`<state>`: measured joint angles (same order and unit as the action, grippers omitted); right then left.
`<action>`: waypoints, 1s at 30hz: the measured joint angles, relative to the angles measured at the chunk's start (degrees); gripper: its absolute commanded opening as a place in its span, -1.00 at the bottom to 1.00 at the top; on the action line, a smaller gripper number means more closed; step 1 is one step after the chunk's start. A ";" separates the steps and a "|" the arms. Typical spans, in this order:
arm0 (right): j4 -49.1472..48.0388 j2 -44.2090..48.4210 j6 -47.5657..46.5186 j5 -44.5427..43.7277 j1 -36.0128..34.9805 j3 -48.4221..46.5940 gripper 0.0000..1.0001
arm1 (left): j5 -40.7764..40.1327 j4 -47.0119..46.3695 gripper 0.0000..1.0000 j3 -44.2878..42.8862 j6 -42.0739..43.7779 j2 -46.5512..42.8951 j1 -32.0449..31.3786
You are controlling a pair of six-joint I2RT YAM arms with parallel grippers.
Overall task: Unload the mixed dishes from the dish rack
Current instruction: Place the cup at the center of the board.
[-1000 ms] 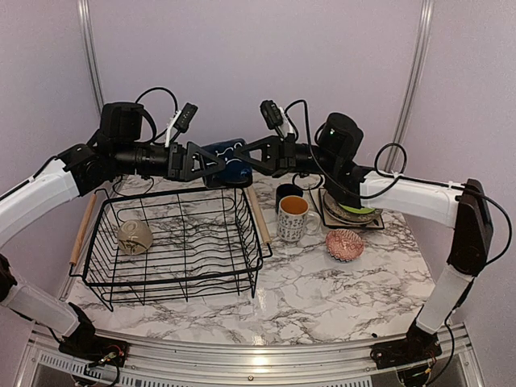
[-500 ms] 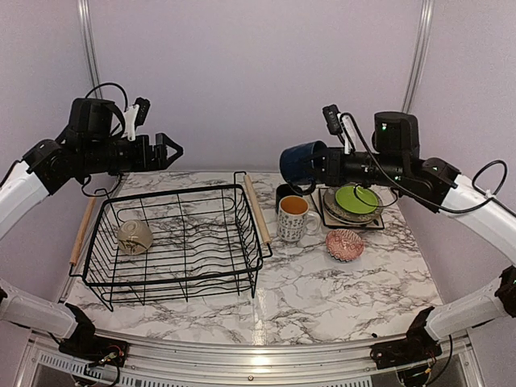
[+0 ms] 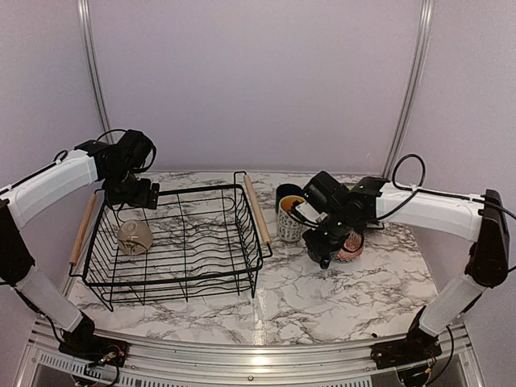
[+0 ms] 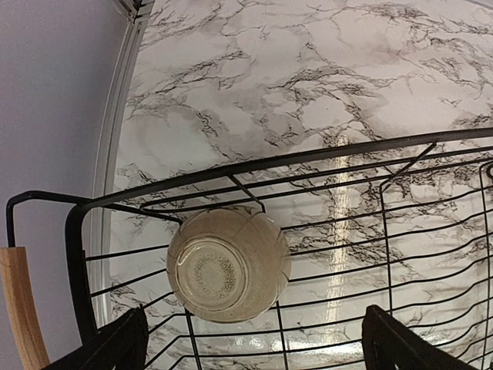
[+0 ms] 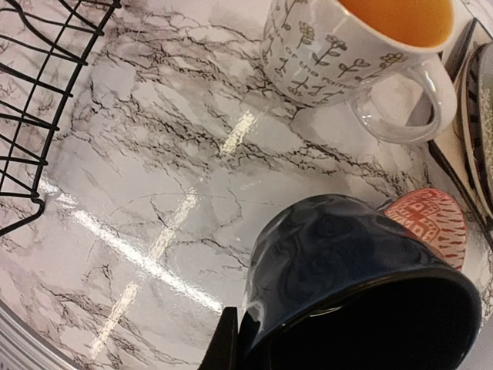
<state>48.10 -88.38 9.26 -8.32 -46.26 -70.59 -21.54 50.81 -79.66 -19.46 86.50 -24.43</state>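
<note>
The black wire dish rack (image 3: pixel 184 295) stands on the left of the table and holds only a tan bowl standing upside down. My left gripper (image 3: pixel 134 196) hangs open over the rack's far left corner. In the left wrist view the tan bowl (image 4: pixel 229 266) lies below and between its spread fingers (image 4: pixel 115 347). My right gripper (image 3: pixel 322 243) is shut on a dark-blue mug (image 5: pixel 347 262) and holds it low over the table. It is beside the reddish bowl (image 5: pixel 431 220) and the patterned mug (image 3: pixel 290 218).
A second dark mug (image 3: pixel 284 192) stands behind the patterned mug (image 5: pixel 339 54). The edge of the stacked plates (image 5: pixel 477 116) shows at the right of the right wrist view; my arm hides them from above. The rack's wooden handle (image 3: pixel 258 211) lies close to the mugs.
My left arm swung down from high up to just over the tan bowl. My right arm brought the dark-blue mug down to the table in front of the patterned mug.
</note>
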 measured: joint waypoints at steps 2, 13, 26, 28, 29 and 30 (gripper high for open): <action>0.28 -2.23 -0.22 -0.04 -1.18 0.00 -1.00 | -0.52 0.85 0.98 0.00 0.39 1.49 0.13; -5.68 -7.34 -0.92 1.99 -2.16 -0.85 -1.00 | -2.03 1.31 0.98 0.00 0.92 3.87 2.43; -9.22 -8.85 -0.26 3.21 -2.34 1.62 -0.73 | -2.51 1.16 0.98 0.33 2.19 7.96 2.84; -9.31 -9.33 -0.20 2.62 -2.34 2.29 -0.55 | -2.54 1.18 0.98 0.33 2.16 9.60 2.84; -9.51 -9.53 -0.26 2.23 -2.32 2.45 -0.46 | -2.54 1.20 0.98 0.31 2.14 10.56 2.84; -9.90 -9.68 -0.15 1.84 -2.32 2.49 -0.38 | -2.54 1.20 0.98 0.26 2.14 11.19 2.86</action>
<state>38.20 -98.06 9.10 -6.48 -48.58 -68.10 -24.08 52.01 -79.40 -17.32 97.69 -21.56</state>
